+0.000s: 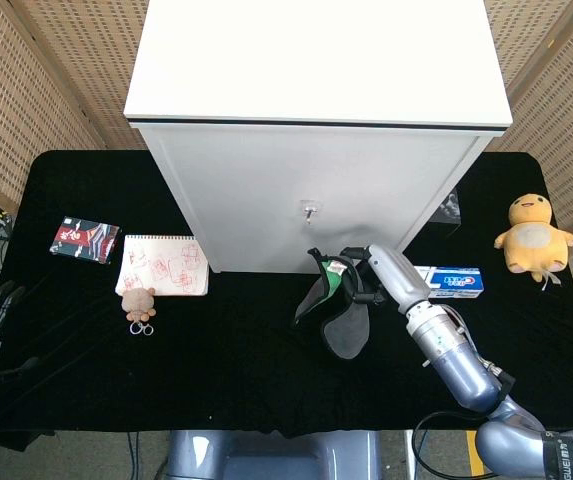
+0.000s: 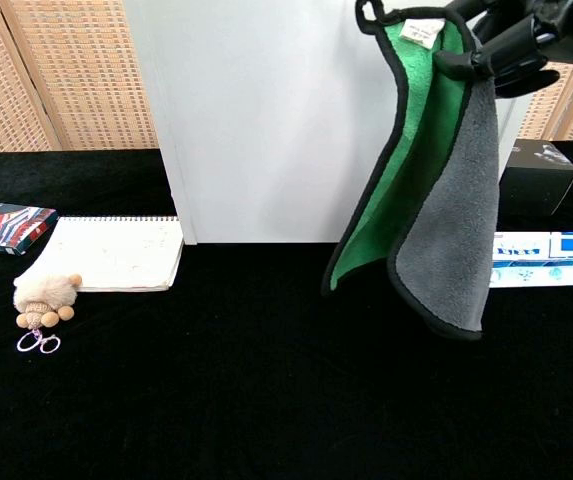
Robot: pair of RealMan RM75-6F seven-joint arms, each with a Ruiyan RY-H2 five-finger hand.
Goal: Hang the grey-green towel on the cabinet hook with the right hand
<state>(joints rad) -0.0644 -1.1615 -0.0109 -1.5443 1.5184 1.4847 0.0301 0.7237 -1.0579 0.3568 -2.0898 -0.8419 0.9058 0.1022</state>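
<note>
Your right hand (image 1: 374, 277) fingers (image 2: 486, 62) are gripping the towel (image 2: 431, 190) near its top, hanging below the hook (image 1: 309, 210).

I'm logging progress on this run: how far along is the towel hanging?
Done: the right hand holds the towel off the table. In hand: carrying it raised before the cabinet. Left: its loop is not yet on the hook.
</note>
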